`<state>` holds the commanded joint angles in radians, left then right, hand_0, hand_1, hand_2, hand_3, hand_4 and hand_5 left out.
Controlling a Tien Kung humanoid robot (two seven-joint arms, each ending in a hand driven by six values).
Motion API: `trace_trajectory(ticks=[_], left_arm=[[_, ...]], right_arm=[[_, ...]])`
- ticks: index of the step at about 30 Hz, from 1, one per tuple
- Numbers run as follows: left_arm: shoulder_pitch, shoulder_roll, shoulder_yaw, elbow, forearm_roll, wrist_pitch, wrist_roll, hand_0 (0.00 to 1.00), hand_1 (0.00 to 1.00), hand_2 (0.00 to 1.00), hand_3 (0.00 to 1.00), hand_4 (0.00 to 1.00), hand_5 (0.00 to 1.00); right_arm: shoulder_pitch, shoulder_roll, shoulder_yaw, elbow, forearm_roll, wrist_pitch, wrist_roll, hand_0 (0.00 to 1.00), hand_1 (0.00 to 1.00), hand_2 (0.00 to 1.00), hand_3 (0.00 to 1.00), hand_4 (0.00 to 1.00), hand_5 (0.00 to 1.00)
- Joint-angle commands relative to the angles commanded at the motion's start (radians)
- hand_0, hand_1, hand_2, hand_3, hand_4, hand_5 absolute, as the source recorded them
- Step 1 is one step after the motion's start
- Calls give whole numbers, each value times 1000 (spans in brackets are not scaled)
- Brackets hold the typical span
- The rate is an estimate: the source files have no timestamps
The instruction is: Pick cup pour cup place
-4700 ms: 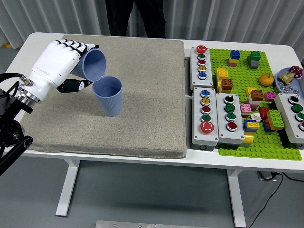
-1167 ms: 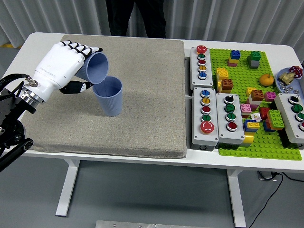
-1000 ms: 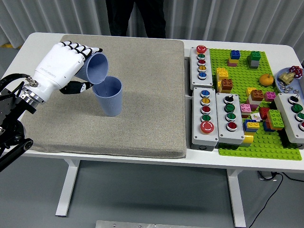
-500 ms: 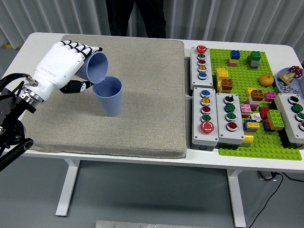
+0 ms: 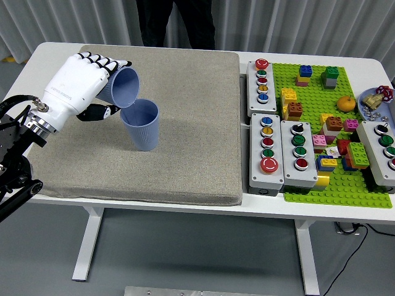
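My left hand (image 5: 92,83), white with black fingertips, is shut on a light blue cup (image 5: 125,87). That cup is tipped over sideways, mouth facing right and down, directly above the rim of a second blue ribbed cup (image 5: 141,125). The second cup stands upright on the grey mat (image 5: 185,123), left of its middle. I cannot see anything flowing between the two cups. My right hand is out of view.
Right of the mat stand three button boxes (image 5: 271,145) and a green baseplate (image 5: 345,179) crowded with several bricks and an orange (image 5: 347,103). A fourth button box (image 5: 384,147) sits at the far right. A person in dark clothes (image 5: 176,21) stands behind the table.
Since the oldest frame my left hand has tipped the held cup further over and shifted slightly. Over the last second nothing visibly moves.
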<state>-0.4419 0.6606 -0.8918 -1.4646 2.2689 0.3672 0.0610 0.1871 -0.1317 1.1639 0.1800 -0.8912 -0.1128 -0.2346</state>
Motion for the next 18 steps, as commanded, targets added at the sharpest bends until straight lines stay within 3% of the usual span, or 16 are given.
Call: trace_trajectory(ticks=[11, 18], left_arm=[[7, -3, -6, 2, 0, 11, -5, 481, 507, 552, 565, 604, 2], [30, -21, -57, 19, 0, 15, -66, 478, 507, 552, 567, 605, 2]], right_arm=[[-4, 1, 3, 0, -5, 0, -1, 745, 717, 734, 636, 185, 422], [-8, 2, 7, 0, -13, 1, -2, 747, 718, 734, 637, 185, 422]])
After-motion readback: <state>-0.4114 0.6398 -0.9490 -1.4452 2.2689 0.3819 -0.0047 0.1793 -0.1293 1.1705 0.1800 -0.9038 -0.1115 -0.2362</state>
